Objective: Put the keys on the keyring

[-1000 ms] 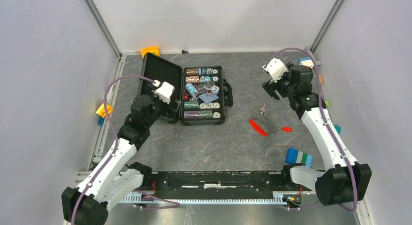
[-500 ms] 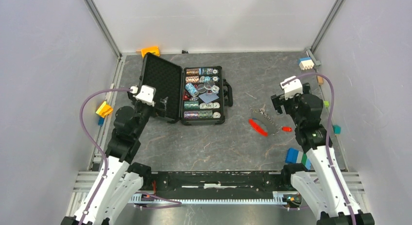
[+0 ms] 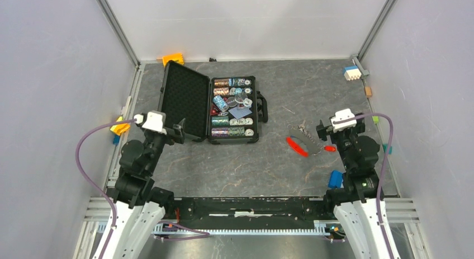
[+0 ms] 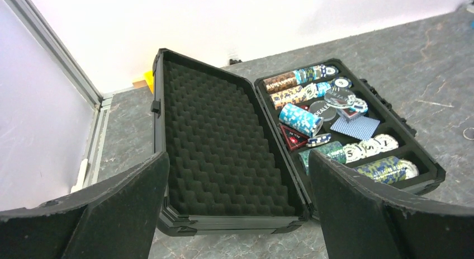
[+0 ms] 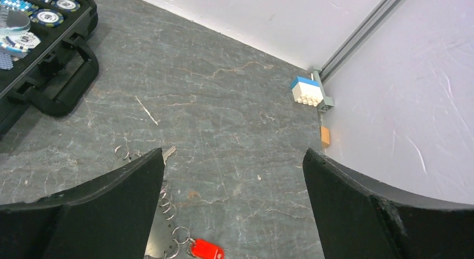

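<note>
The keyring lies on the table right of centre: a long red tag [image 3: 297, 146] and a thin chain of silvery rings [image 3: 311, 139]. A small red-headed key [image 3: 330, 149] lies at the chain's right end, and it also shows in the right wrist view [image 5: 207, 249], beside the rings [image 5: 165, 204]. A plain silvery key tip [image 5: 168, 152] lies at the chain's far end. I cannot make out a blue-headed key. My right gripper [image 3: 321, 131] [image 5: 232, 214] is open and empty, above the chain's right part. My left gripper [image 3: 179, 131] [image 4: 237, 214] is open and empty, in front of the case.
An open black case [image 3: 184, 102] with foam lid [image 4: 218, 152] and poker chips [image 4: 313, 111] stands left of centre. Small blocks lie at the edges: orange [image 3: 173, 59], white and blue [image 3: 352, 73] [image 5: 308, 91], blue [image 3: 335, 179], yellow [image 3: 119, 126].
Both arms have moved. The right gripper moved nearer and slightly right. The left gripper moved left and up, away from the case.
</note>
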Motion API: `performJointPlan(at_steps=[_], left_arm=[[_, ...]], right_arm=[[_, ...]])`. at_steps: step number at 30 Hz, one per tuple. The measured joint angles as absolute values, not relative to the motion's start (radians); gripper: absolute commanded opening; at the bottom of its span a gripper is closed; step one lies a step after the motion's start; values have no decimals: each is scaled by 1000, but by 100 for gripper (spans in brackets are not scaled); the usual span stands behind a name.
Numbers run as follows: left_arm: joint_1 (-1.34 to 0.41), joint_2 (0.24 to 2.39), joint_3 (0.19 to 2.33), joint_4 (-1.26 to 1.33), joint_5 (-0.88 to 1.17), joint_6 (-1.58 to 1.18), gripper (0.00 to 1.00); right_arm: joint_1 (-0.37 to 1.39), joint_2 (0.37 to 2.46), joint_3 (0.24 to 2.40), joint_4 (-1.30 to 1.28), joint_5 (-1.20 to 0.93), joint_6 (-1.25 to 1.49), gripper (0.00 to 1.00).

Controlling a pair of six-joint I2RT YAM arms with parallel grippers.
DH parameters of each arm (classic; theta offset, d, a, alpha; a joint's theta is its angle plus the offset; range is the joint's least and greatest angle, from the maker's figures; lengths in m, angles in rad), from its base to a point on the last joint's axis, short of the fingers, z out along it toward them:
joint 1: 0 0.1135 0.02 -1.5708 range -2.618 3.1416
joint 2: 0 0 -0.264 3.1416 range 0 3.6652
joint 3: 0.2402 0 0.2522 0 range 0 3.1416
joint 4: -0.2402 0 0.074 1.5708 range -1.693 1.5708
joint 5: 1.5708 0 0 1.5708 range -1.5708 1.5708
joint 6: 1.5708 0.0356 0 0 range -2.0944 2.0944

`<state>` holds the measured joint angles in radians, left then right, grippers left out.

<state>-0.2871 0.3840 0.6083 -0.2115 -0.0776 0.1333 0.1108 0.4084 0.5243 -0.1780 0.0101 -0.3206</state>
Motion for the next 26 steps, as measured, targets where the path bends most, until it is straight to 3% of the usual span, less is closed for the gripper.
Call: performJointPlan(at_steps=[7,26], left_arm=[[-265,320,585,-211,-86,106,100],[-264,358,582,-239,-46,102,100]], right_arm=[[110,320,455,-163,-77,-321,98],[110,421,479,-151,-180,-307,98]])
